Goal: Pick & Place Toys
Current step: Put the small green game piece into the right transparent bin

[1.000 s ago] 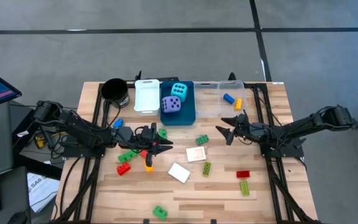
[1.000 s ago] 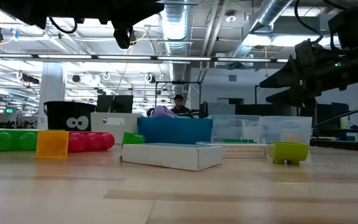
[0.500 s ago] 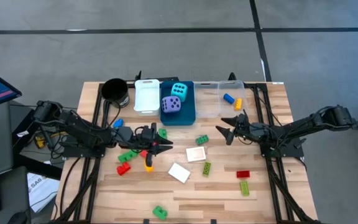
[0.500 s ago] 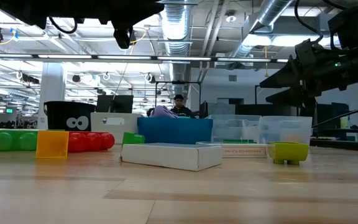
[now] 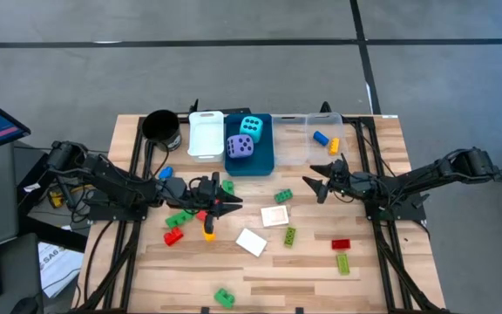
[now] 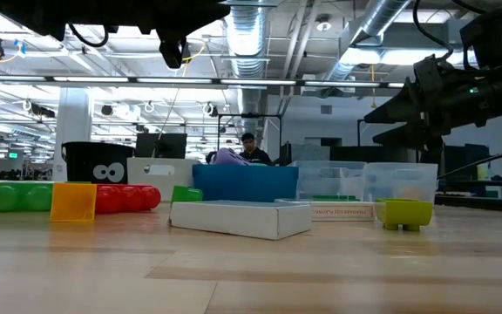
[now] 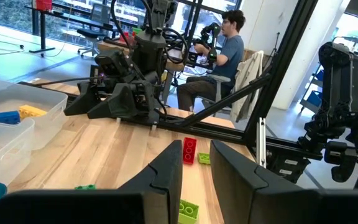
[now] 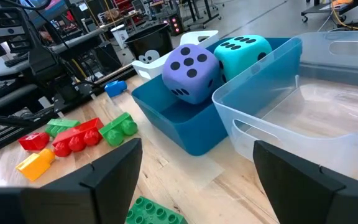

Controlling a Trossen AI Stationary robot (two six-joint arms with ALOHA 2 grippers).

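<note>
Toy bricks lie scattered on the wooden table (image 5: pixel 146 279): a red (image 5: pixel 173 235), a green (image 5: pixel 179 219) and an orange one (image 5: pixel 208 231) at left, others (image 5: pixel 290 235) (image 5: pixel 341 244) at right. Two white cards (image 5: pixel 251 242) (image 5: pixel 275 216) lie flat mid-table. The purple die (image 5: pixel 240 146) and the cyan die (image 5: pixel 251 126) sit in the blue bin (image 5: pixel 261 162). My left gripper (image 5: pixel 235 203) hovers level above the left bricks, its fingers (image 7: pixel 169 171) a narrow gap apart, holding nothing. My right gripper (image 5: pixel 308 185) hovers open and holds nothing, pointing at the blue bin (image 8: pixel 185 130).
A black cup (image 5: pixel 160 126), a white bin (image 5: pixel 205 135) and a clear bin (image 5: pixel 296 144) holding a blue brick (image 5: pixel 321 137) and a yellow brick (image 5: pixel 333 146) line the far edge. A green brick (image 5: pixel 224 297) lies near the front edge. A person sits beyond the table (image 7: pixel 229 43).
</note>
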